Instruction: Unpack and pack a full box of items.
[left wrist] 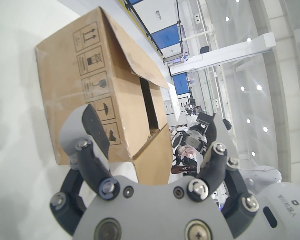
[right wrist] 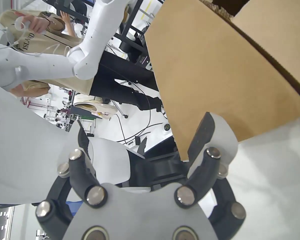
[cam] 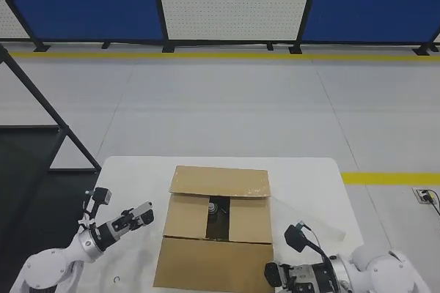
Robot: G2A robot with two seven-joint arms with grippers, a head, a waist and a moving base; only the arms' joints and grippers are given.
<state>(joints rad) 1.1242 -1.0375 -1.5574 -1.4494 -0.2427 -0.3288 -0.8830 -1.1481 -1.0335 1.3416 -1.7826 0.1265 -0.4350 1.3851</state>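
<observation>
Left gripper lower left, right gripper lower right in top view, both spread wide, empty. Best to part the flaps of the box fully before reaching inside.

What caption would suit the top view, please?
Half-open cardboard box on white table between open left gripper and right gripper.

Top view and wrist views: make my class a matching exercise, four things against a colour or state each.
1 cardboard box
2 table
3 left gripper
4 right gripper

A white
B open, facing the box's printed side
C brown, dark gap between top flaps
D open, by a plain flap

Pairs: 1-C, 2-A, 3-B, 4-D
</observation>
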